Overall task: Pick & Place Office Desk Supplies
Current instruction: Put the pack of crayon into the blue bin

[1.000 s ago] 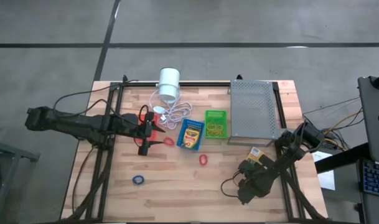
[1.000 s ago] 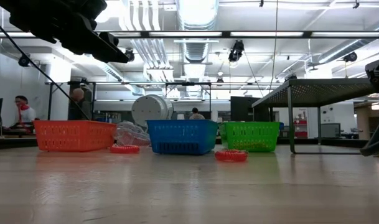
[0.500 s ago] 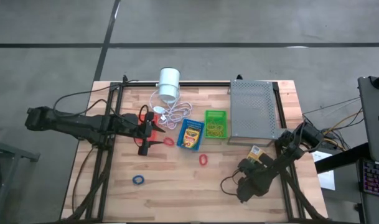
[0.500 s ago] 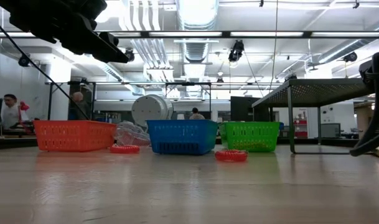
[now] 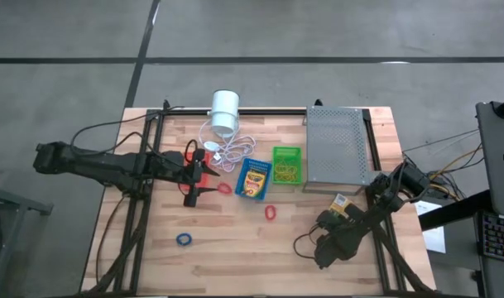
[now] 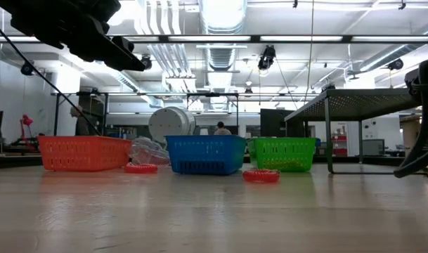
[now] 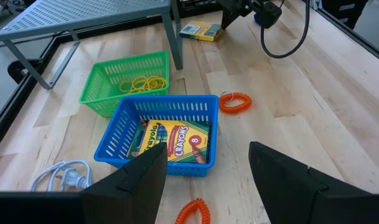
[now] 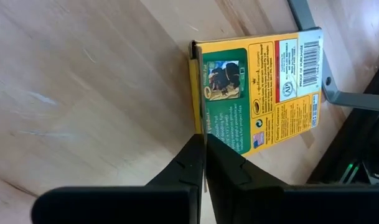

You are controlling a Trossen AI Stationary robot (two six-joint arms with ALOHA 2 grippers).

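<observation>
Where crayon box (image 8: 257,93) edge lies, right pincer (image 8: 205,163) closed, touching.

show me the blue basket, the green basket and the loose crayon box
blue basket (image 7: 157,106), left wrist view, on its far rim
green basket (image 7: 99,103), left wrist view, on its near wall
loose crayon box (image 8: 264,87), right wrist view, on its printed back face

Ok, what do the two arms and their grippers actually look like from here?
Both are dark, jointed arms with black cables trailing off them. The left gripper has two broad, flat black fingers. The right gripper has matching black fingers that taper toward the tips. No markings show.
</observation>
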